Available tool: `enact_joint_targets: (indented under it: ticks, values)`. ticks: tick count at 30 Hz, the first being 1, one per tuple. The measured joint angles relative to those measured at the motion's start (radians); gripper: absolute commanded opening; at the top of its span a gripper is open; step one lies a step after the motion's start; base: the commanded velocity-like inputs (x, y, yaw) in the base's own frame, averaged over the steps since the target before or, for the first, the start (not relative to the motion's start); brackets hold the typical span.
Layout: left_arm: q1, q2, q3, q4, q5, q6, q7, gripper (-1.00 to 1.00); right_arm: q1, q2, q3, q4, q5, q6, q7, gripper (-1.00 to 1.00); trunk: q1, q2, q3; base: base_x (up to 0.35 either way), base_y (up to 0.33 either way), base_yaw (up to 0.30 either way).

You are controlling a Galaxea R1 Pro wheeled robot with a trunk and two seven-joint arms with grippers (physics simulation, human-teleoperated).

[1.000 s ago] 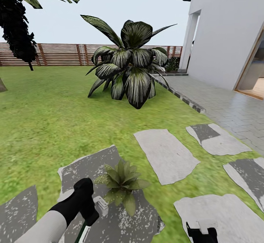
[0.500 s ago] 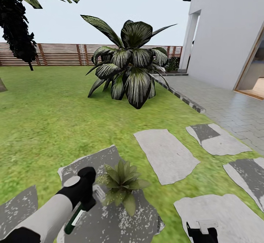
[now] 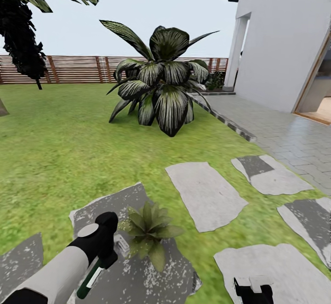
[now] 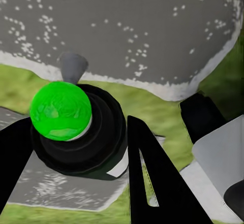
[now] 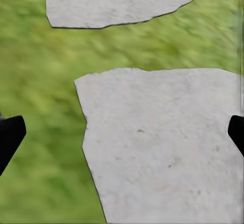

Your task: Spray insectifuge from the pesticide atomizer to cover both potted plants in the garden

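My left gripper (image 3: 115,251) is shut on the pesticide atomizer (image 3: 90,278), a slim dark bottle with a pale label that slants down below my black wrist. Seen from the left wrist, its bright green top (image 4: 61,110) sits on the dark body between the black fingers (image 4: 152,176). One of the potted plants (image 3: 148,228), a low green rosette, sits on a dark speckled stone slab (image 3: 138,276) just right of the left gripper, about a hand's width off. My right gripper (image 5: 122,132) hangs open over a pale slab (image 5: 162,148), low in the head view (image 3: 252,290).
A big striped-leaf shrub (image 3: 162,81) stands on the lawn ahead, and a palm (image 3: 20,33) at the far left. Pale stepping stones (image 3: 204,194) lie to the right. Beyond them are a paved path (image 3: 285,134), a white house wall (image 3: 285,37) and a wooden fence (image 3: 69,69).
My left wrist has turned and risen slightly, swinging the atomizer out into fuller view beside the rosette. The head view has shifted a little. The right gripper has stayed put.
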State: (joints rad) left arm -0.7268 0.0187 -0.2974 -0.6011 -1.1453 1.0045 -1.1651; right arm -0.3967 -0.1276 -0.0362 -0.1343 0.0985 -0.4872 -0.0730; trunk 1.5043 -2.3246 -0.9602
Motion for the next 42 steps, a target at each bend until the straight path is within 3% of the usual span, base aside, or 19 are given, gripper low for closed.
enact_joint_targets:
  ticks: [7,10,14,25,36,42]
  values:
    - [0.0,0.003,0.013,0.0,0.001,0.0,0.006,-1.0,0.0,0.002,0.0,0.0,0.0,0.0,0.0,1.0,0.0,0.0,0.0,-0.155,-0.13,0.164]
    - [0.006,0.006,0.089,0.0,0.001,-0.002,0.009,-1.0,0.0,0.002,0.0,0.0,0.0,0.0,0.0,1.0,0.0,0.0,0.0,-0.02,-0.004,0.224]
    - [0.015,0.004,0.115,0.0,0.001,-0.002,0.009,-1.0,0.0,0.002,0.0,0.0,0.0,0.0,0.001,1.0,0.0,0.0,0.0,-0.002,-0.001,0.048]
    - [0.023,0.004,0.118,0.0,0.0,-0.003,0.009,-1.0,0.0,0.002,0.0,0.0,0.0,0.0,0.001,1.0,0.0,0.0,0.0,0.205,-0.13,0.002]
    - [0.034,0.005,0.122,-0.002,0.0,-0.004,0.009,-1.0,0.0,0.002,0.0,0.0,0.0,0.0,0.002,1.0,0.0,0.0,0.0,-0.092,-0.203,0.152]
    - [0.036,0.009,0.151,-0.002,-0.001,-0.004,0.01,-1.0,0.0,0.002,0.0,0.0,0.0,0.0,0.002,1.0,0.0,0.0,0.0,-0.002,-0.017,0.207]
